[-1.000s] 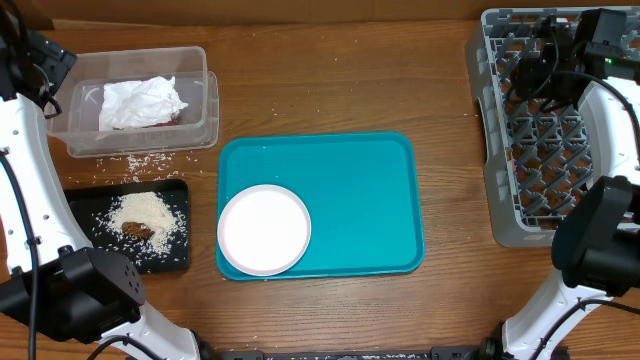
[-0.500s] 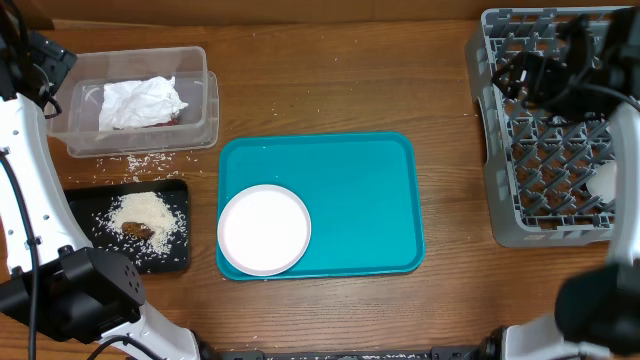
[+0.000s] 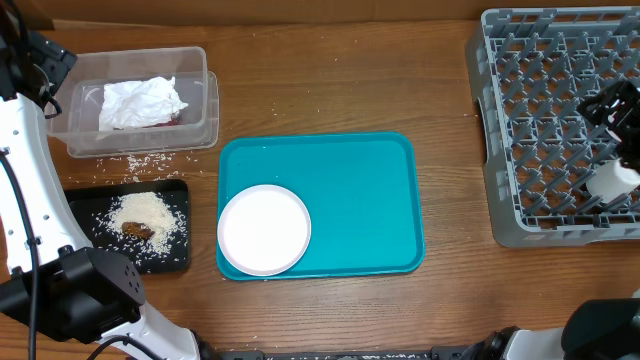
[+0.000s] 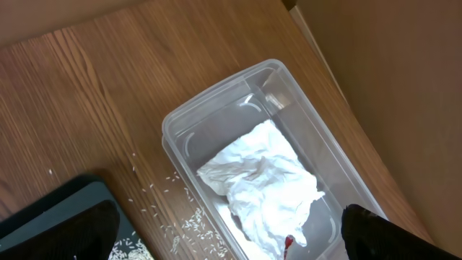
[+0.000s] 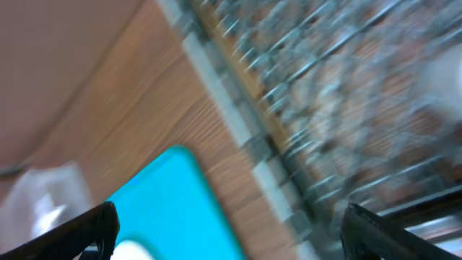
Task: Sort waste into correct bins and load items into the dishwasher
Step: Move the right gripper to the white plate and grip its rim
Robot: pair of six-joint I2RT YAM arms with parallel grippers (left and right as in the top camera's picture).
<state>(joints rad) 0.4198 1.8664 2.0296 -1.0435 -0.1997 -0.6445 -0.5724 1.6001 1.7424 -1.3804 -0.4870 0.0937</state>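
A clear tub [image 3: 205,80] at the back left holds a crumpled white napkin [image 3: 140,103] and a bit of red wrapper [image 3: 176,118]. In front of it, a black tray [image 3: 85,205] carries a rice heap and a brown scrap [image 3: 138,231]. A round white plate [image 3: 264,229] lies on the teal tray [image 3: 350,180]. The grey dish rack [image 3: 545,110] stands at the right. My left gripper [image 4: 234,238] hangs open above the napkin [image 4: 263,180] in the tub [image 4: 173,123]. My right gripper [image 5: 234,235] is open and empty, over the rack's right side; that view is blurred.
Loose rice grains [image 3: 140,160] are scattered on the wood between tub and black tray. The right arm [image 3: 610,105] sits over the rack's right side with a white shape [image 3: 612,178] just below it. The left arm's white links [image 3: 30,170] run along the left table edge.
The right arm has swung from the rack's far side across to its right edge. Left arm, tub, trays and plate have not moved.
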